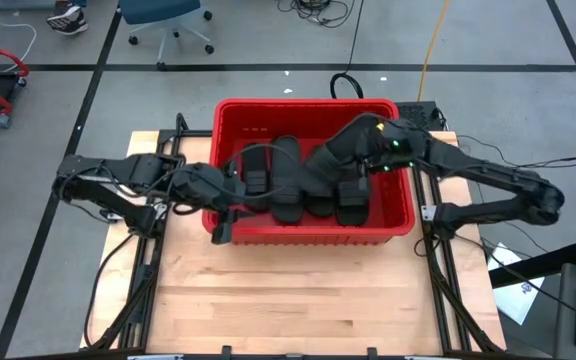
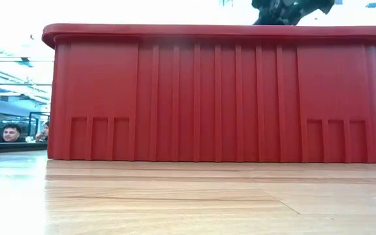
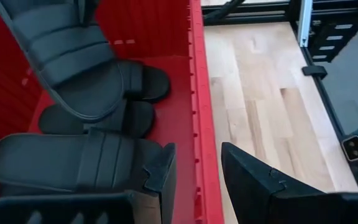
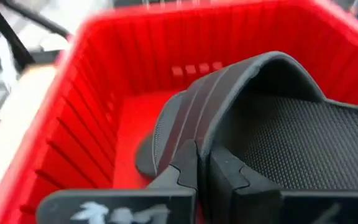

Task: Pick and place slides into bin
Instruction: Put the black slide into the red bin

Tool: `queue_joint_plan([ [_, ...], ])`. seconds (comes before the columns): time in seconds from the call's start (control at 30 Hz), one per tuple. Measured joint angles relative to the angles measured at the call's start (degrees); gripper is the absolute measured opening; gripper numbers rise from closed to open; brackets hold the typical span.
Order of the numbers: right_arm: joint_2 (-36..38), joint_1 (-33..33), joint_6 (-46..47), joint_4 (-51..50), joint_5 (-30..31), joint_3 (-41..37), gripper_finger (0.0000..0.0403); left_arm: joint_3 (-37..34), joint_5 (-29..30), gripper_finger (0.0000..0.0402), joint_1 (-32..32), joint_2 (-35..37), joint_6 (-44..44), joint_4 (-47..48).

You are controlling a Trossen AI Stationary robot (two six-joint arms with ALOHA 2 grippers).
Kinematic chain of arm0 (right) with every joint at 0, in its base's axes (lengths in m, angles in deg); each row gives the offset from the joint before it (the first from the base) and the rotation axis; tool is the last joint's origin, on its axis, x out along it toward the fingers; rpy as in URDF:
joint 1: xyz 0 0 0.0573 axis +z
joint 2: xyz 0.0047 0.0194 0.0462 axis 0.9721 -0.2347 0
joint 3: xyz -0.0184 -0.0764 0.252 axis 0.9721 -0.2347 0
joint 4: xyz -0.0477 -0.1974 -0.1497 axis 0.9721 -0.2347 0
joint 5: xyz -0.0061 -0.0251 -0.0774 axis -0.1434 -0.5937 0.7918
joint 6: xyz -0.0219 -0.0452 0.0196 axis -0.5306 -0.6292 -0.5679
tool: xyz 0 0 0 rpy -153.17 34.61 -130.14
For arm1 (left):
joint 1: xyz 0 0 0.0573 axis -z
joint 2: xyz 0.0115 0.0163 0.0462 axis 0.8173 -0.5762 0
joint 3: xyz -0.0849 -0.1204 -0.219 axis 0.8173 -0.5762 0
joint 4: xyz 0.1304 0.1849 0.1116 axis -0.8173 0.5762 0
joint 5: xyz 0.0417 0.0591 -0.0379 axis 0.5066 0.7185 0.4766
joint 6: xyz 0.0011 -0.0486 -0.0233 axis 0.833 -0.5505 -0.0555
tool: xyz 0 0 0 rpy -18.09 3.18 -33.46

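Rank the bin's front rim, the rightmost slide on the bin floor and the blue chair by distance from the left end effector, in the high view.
1. Bin front rim: the open left end effector straddles it at the front-left corner.
2. Rightmost slide: inside the bin, near its right wall.
3. Blue chair: on the floor beyond the table's far edge.

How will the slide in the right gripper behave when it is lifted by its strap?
Held by the right gripper, the slide probably hangs tilted and swings. Its thin ribbed strap likely flexes. It looks light, and its textured sole should grip.
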Motion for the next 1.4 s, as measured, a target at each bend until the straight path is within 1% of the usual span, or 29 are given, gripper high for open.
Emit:
queue_joint_plan([
  [0.17, -6.1, -3.3, -7.0, -12.7, 0.2, 9.6, 0.0001, 0.0, 0.0, 0.0124, -1.8, 0.0, 0.1, 0.0],
  [0.33, -12.1, -4.2, -13.7, -25.1, -0.2, 19.0, 0.0001, 0.0, 0.0, 0.0124, -3.3, 0.0, 0.7, 0.0],
  [0.43, -15.1, -4.2, -18.6, -31.5, -4.4, 23.3, 0.0001, 0.0, 0.0, 0.0124, -4.1, 0.0, 0.8, 0.0],
  [0.5, -17.0, -4.1, -21.6, -34.2, -7.8, 24.8, 0.0001, 0.0, 0.0, 0.0124, -4.6, 0.0, 0.8, 0.0],
  [0.57, -18.6, -4.0, -23.9, -35.1, -10.5, 24.9, 0.0001, 0.0, -0.1, 0.0124, -5.0, 0.0, 0.8, 0.0],
  [0.63, -20.7, -4.0, -25.5, -36.2, -11.9, 24.9, 0.0001, 0.0, -0.1, 0.0124, -5.4, 0.0, 1.0, 0.1],
  [0.8, -25.8, -4.1, -30.5, -37.3, -11.6, 24.9, 0.0001, 0.0, -0.1, 0.0124, -6.1, 0.0, 1.9, 0.1],
  [0.9, -28.3, -4.1, -31.0, -37.3, -11.8, 24.9, 0.0001, 0.0, -0.1, 0.0124, -6.3, 0.0, 1.9, 0.1],
  [1.0, -30.6, -4.1, -31.8, -37.4, -13.3, 24.9, 0.0001, 0.0, -0.1, 0.0124, -6.5, 0.0, 1.9, 0.1],
  [1.2, -35.4, -4.0, -32.1, -37.1, -13.0, 24.9, 0.0001, 0.0, -0.1, 0.0124, -6.5, 0.0, 1.9, 0.1],
  [1.4, -38.1, -4.1, -32.9, -34.1, -12.9, 24.9, 0.0001, 0.0, -0.1, 0.0124, -6.5, 0.0, 1.3, 0.1],
])
